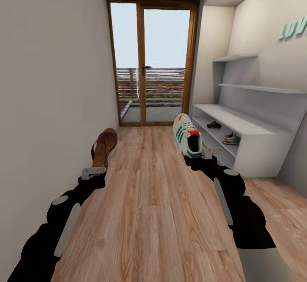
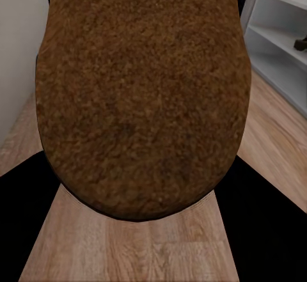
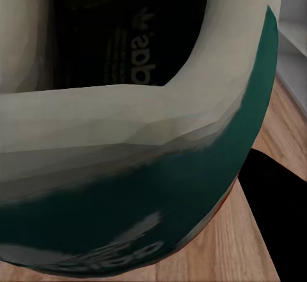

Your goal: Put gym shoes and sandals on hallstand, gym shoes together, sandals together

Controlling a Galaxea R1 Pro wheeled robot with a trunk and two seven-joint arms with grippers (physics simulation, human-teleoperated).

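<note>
Aloft, left tool (image 1: 94,172) grips a brown sandal (image 1: 103,147); right tool (image 1: 200,155) grips a white, green-striped gym shoe (image 1: 186,137).

Head camera faces down the corridor floor (image 1: 153,214); wrist cameras (very close) share it.

Left pincer (image 1: 94,172) holds a dark brown leather slip-on sandal (image 1: 103,146) up off the light brown wood-plank floor (image 1: 149,197), near the left wall. Right pincer (image 1: 204,152) holds a white lace-up gym shoe with green stripes (image 1: 186,136) aloft, right of the sandal. Low white two-tier hallstand with wall shelves (image 1: 247,130) stands against the right wall, right of the held shoe. In its upper tier, a second brown sandal (image 1: 213,125) sits behind a second striped gym shoe (image 1: 231,138). Wood-framed glass door (image 1: 151,62) closes the corridor's far end.
</note>
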